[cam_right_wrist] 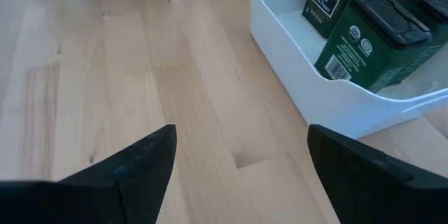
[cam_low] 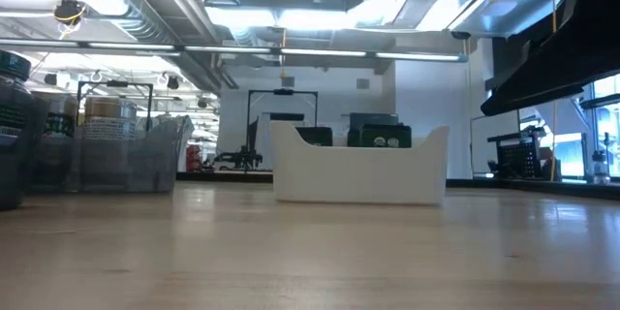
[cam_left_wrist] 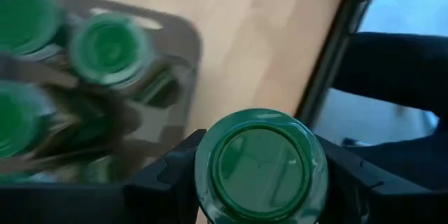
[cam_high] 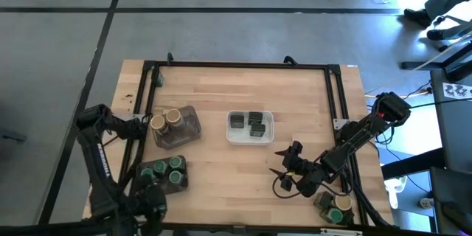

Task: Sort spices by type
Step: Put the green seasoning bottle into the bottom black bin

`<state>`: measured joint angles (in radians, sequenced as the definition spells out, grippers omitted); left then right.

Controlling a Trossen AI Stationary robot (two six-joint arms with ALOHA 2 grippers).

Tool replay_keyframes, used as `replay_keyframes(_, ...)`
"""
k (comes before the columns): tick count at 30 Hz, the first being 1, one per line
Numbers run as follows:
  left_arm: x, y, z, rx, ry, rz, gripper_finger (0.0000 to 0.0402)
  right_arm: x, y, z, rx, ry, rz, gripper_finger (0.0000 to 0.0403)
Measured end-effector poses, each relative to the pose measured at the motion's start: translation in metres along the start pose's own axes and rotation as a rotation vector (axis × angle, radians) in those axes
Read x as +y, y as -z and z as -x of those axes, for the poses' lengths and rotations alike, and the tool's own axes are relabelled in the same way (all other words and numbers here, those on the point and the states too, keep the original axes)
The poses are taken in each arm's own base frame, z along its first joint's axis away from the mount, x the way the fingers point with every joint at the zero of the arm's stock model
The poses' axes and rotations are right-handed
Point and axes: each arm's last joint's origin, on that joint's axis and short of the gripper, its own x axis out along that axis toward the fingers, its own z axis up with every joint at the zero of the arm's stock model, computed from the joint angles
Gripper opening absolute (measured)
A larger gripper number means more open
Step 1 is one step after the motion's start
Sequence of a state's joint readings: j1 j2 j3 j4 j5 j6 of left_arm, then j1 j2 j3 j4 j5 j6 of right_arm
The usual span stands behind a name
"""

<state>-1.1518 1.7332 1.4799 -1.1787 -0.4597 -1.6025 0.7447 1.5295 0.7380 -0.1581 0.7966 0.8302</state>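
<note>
Held jar: we see the left gripper (cam_left_wrist: 260,182) pinching a round green-lidded glass jar (cam_left_wrist: 259,166) by its sides, just beside the dark grey flat tray (cam_left_wrist: 183,42).
Handling: we judge it rigid, smooth, breakable; grip below the lid.
Right gripper (cam_right_wrist: 241,164): fingers spread, empty, near the tray-side white tub (cam_right_wrist: 336,98).

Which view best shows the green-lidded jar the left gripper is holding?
The left wrist view: the green-lidded jar fills the space between the left gripper fingers. The high view hides it under the arm; the low and right wrist views miss it.

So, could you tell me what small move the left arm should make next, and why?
Probably carry the green-lidded jar over the dark grey tray and lower it into a free spot. The left gripper is shut on that jar, and other green-lidded jars already sit grouped in that tray beside it.
</note>
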Motion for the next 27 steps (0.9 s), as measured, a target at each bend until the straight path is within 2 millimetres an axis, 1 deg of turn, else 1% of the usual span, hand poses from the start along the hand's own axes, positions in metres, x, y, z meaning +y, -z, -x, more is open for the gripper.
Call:
replay_keyframes(2,0.006,0.001,0.007,-0.003,-0.014,-0.002,0.0195,-0.001,-0.001,-0.001,0.002,0.004,-0.005,0.0321)
replay_keyframes(4,0.012,-0.002,0.016,-0.018,-0.009,-0.007,0.0199,-0.002,-0.002,-0.003,0.003,0.01,-0.011,0.0321)
replay_keyframes(7,0.018,-0.003,0.025,-0.072,-0.008,-0.03,0.02,-0.006,-0.005,-0.008,0.015,0.015,-0.027,0.0321)
replay_keyframes(10,0.027,0.0,0.03,-0.103,-0.065,-0.081,0.0196,-0.009,-0.008,-0.012,0.039,0.012,-0.042,0.0321)
replay_keyframes(12,0.029,0.004,0.029,-0.13,-0.084,-0.107,0.0195,-0.011,-0.009,-0.014,0.048,0.013,-0.05,0.0321)
replay_keyframes(15,0.031,0.011,0.021,-0.159,-0.084,-0.144,0.0199,-0.013,-0.011,-0.017,0.049,0.022,-0.046,0.0321)
replay_keyframes(20,0.043,0.028,-0.001,-0.161,-0.136,-0.163,0.0202,-0.015,-0.013,-0.019,0.054,0.027,-0.031,0.0321)
replay_keyframes(24,0.05,0.041,-0.017,-0.149,-0.133,-0.168,0.0197,-0.015,-0.012,-0.019,0.05,0.034,-0.026,0.0321)
replay_keyframes(27,0.055,0.048,-0.029,-0.138,-0.127,-0.186,0.0201,-0.015,-0.013,-0.019,0.05,0.032,-0.011,0.0321)
